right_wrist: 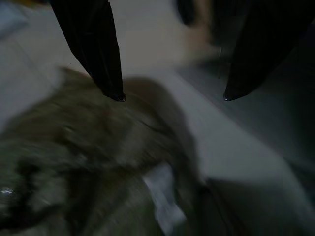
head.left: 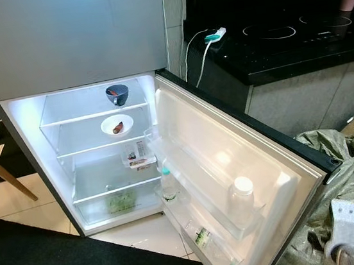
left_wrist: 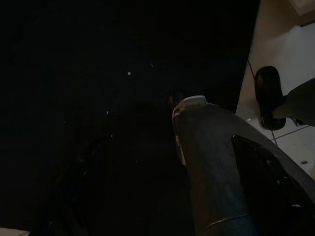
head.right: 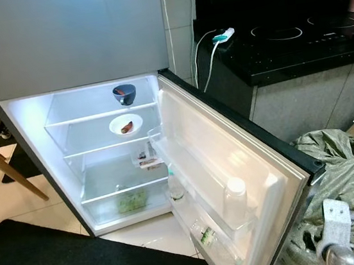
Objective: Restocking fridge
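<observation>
Standing open before the robot, the small silver fridge (head.left: pixel 89 150) is showing its lit white interior, with its white door (head.left: pixel 232 164) swung out toward the robot's right. The right gripper (right_wrist: pixel 172 96) is hanging well apart from the fridge, low on the right, over a crumpled olive-green sack (head.left: pixel 344 176) lying on the floor beside the door; its two black fingers (right_wrist: pixel 93 44) are spread wide with nothing between them. The left gripper (left_wrist: pixel 216 162) is hanging idle in deep shade over a black mat (head.left: pixel 64 263), and whether its fingers are apart or together cannot be told.

Inside the fridge, three glass shelves are carrying the stock. One dark blue bowl (head.left: pixel 117 94) is sitting on the top shelf with something reddish in it. One white bowl (head.left: pixel 117 125) is sitting on the second shelf, holding a brown piece of food. One clear packet with a red and white label (head.left: pixel 138 156) is lying on the third shelf, near the door side. One bundle of green leaves (head.left: pixel 121 201) is showing in the clear bottom drawer.

The door racks are holding two bottles: one clear bottle with a green cap (head.left: pixel 168 184) and one clear bottle with a white cap (head.left: pixel 241 200). Something small with a green label (head.left: pixel 202 237) is lying in the lowest rack.

A black glossy surface (head.left: pixel 281 35) is standing beyond the door, carrying a white cable with a teal plug (head.left: pixel 212 38).
</observation>
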Controlling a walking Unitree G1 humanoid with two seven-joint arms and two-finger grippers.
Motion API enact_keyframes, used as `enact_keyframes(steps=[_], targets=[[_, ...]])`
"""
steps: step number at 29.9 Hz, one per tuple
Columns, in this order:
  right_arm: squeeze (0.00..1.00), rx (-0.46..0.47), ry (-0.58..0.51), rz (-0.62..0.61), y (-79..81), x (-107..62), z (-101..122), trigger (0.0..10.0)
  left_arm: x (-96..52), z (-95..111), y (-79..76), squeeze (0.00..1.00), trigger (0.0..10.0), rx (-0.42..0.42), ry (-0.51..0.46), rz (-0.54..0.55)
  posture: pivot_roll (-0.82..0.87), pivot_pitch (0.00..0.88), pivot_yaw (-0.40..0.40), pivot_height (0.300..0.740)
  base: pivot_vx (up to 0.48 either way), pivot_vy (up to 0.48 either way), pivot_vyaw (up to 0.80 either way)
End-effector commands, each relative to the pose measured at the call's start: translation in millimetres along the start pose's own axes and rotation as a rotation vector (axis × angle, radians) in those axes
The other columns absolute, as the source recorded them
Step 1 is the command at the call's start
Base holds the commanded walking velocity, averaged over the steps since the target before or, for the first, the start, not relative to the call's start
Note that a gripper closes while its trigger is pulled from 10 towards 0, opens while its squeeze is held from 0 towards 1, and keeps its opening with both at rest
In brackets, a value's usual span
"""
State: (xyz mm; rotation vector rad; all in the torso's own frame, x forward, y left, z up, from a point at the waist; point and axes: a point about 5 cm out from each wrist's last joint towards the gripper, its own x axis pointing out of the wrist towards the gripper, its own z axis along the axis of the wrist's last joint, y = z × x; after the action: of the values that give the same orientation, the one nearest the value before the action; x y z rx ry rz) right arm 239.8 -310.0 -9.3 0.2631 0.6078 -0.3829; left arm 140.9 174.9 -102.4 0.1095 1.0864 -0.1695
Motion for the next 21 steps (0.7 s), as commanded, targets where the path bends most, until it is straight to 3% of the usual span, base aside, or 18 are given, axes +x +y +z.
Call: enact_keyframes(steps=[1, 4, 8, 11, 15, 16, 19, 21], targets=[[0.0, 0.048, -0.03, 0.061, 6.2, 0.8, 3, 10.0, -0.9, -1, 4.6, 0.0, 10.0, 0.007, 0.006, 0.011, -0.05, 0.0, -0.017, 0.74, 0.0, 0.0, 0.0], [0.0, 0.031, -0.036, 0.148, 17.0, 2.0, 5, 10.0, -0.9, -2, 4.4, 0.0, 10.0, 0.007, 0.006, 0.01, -0.05, 0.0, -0.018, 0.74, 0.0, 0.0, 0.0], [0.0, 0.091, -0.029, 0.383, 41.1, 1.6, 3, 10.0, -0.9, -2, 4.1, 0.0, 10.0, 0.005, 0.007, 0.01, -0.05, 0.0, -0.018, 0.74, 0.0, 0.0, 0.0], [0.0, 0.104, -0.009, 0.471, 48.2, 0.2, 0, 10.0, -0.9, -2, 4.1, 0.0, 10.0, 0.005, 0.007, 0.011, -0.05, 0.0, -0.016, 0.74, 0.0, 0.0, 0.0], [0.0, 0.114, 0.114, 0.814, 75.5, -9.7, -15, 10.0, -0.9, -2, 4.1, 0.0, 10.0, 0.005, 0.007, 0.01, -0.05, 0.0, -0.014, 0.74, 0.0, 0.0, 0.0], [0.0, 0.114, 0.114, 0.814, 75.5, -9.7, -15, 10.0, -0.9, -2, 4.1, 0.0, 10.0, 0.005, 0.007, 0.01, -0.05, 0.0, -0.014, 0.74, 0.0, 0.0, 0.0], [0.0, 0.12, 0.251, 1.24, 101.1, -28.8, -25, 10.0, -1.0, -2, 4.2, 0.0, 10.0, 0.007, 0.008, 0.01, -0.05, 0.0, -0.014, 0.74, 0.0, 0.0, 0.0], [0.0, 0.102, 0.277, 1.298, 107.3, -31.4, -26, 10.0, -1.0, -2, 4.1, 0.0, 10.0, 0.007, 0.009, 0.01, -0.05, 0.0, -0.014, 0.74, 0.0, 0.0, 0.0]])
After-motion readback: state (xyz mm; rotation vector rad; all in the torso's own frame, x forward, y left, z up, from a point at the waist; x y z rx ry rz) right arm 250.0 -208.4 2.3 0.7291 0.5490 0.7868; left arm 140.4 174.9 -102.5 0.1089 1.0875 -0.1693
